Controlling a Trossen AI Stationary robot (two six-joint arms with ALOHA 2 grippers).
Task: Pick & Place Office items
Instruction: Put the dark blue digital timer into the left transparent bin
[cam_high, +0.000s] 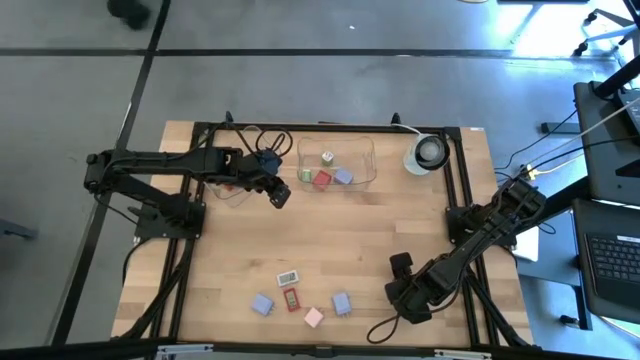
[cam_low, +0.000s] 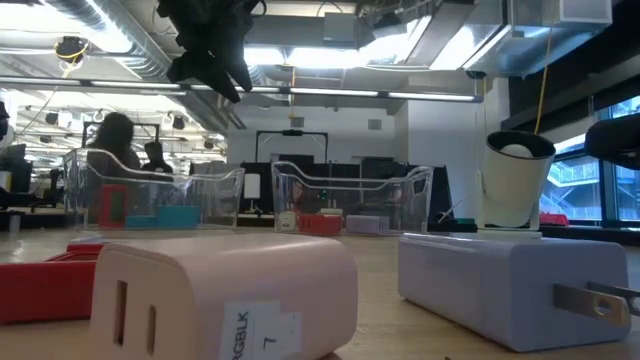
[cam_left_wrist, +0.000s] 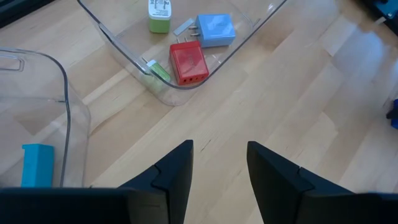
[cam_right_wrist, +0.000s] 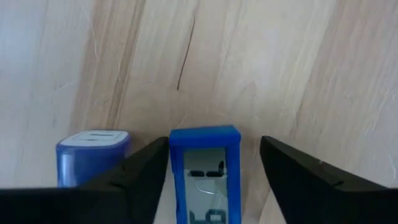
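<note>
The left gripper (cam_high: 279, 195) hung over bare wood at the back left of the table (cam_high: 380, 230), its two fingers (cam_left_wrist: 174, 177) spread apart with nothing between them, just beside the corner of a clear tray (cam_high: 368, 150). To its left stood a second clear tray (cam_left_wrist: 62, 81), and a teal block (cam_left_wrist: 37, 165) lay inside it. The tray by the gripper held a red block (cam_left_wrist: 188, 62), a lavender-blue block (cam_left_wrist: 216, 29) with its metal prongs showing, a green-and-white block (cam_left_wrist: 159, 15) and a small green piece (cam_left_wrist: 160, 70) against the wall, all close together. Along the near edge of the table five more blocks lay loose on the wood: a lavender one (cam_high: 262, 304) farthest left, then a white one (cam_high: 288, 277) with a red one (cam_high: 292, 298) just in front of it, a pink one (cam_high: 313, 317) and another lavender one (cam_high: 341, 303). Right of that group, near the front right of the table, the right gripper (cam_right_wrist: 214, 149) was low over the wood with its fingers wide apart; a blue block with a grey display (cam_right_wrist: 205, 180) sat in the gap, with clear space only to the right finger, and a deep-blue block (cam_right_wrist: 93, 155) lay just beside one finger. At the back right corner, well apart from both grippers, rested a round white object with a dark centre (cam_high: 428, 152).
</note>
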